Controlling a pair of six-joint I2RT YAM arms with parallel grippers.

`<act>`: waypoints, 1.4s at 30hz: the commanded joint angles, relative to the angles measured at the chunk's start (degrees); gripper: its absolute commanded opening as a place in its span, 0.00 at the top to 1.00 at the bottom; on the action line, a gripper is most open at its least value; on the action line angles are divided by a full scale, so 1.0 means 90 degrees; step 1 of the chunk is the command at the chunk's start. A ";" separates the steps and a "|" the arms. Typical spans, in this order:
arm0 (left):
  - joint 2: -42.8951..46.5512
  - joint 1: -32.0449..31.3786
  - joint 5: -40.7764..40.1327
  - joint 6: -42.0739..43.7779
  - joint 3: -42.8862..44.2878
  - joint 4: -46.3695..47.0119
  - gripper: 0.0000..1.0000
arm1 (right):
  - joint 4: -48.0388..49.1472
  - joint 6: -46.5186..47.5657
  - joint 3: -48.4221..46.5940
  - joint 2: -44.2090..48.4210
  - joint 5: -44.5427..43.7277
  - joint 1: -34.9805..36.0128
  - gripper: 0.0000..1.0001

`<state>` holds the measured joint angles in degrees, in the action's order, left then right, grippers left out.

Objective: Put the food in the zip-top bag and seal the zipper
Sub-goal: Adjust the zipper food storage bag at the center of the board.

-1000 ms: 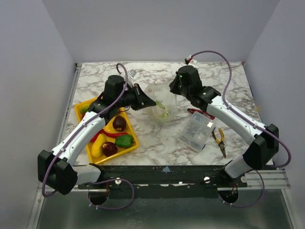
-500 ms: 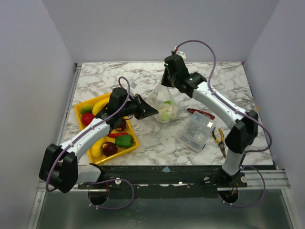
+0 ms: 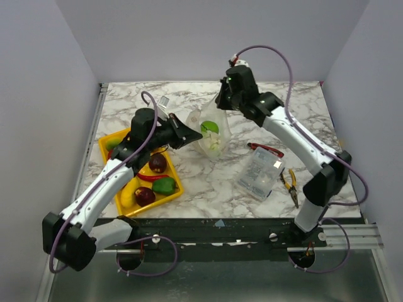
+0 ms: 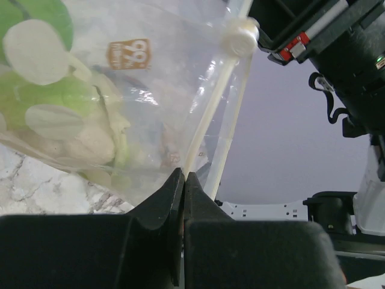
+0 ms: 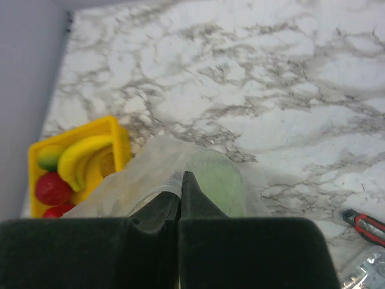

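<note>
White marble table (image 3: 201, 189), clear plastic zip-top bag (image 3: 213, 143) mid-table, green toy ball (image 3: 210, 127) inside. Yellow plastic tray (image 3: 102, 146) holds other toy fruit (image 3: 157, 163). Left fingers (image 4: 162, 201) and right fingers (image 5: 157, 209) are both clamped on the bag's whitish zipper strip (image 4: 207, 114).

Clear bag (image 3: 221, 134) upright, holding green ball (image 3: 210, 127), cauliflower (image 4: 90, 143).

Marble-patterned table (image 3: 208, 189), seemingly pale grey walls (image 3: 208, 38)

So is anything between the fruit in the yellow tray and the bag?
Only the left arm, which stretches over the yellow tray. No loose thing lies on the marble table between the fruits and the bag; the left gripper and right gripper pinch it.
</note>
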<state>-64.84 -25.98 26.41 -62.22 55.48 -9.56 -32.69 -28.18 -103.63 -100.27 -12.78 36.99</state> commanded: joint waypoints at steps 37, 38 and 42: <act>-0.0497 0.0561 0.0617 0.0897 0.0359 -0.0393 1.00 | 0.1323 0.0301 0.1721 0.0864 0.0379 -0.0181 0.99; -0.0556 0.0560 0.0641 0.0897 0.0359 -0.0385 1.00 | 0.1346 0.0308 0.1737 0.0888 0.0396 -0.0177 1.00; -0.0742 0.0584 0.0709 0.0950 0.0304 -0.0466 1.00 | 0.1409 0.0280 0.1897 0.0902 0.0324 -0.0180 1.00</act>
<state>-70.04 -21.06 29.95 -55.00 57.43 -14.11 -21.67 -26.39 -87.24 -93.08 -7.51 35.62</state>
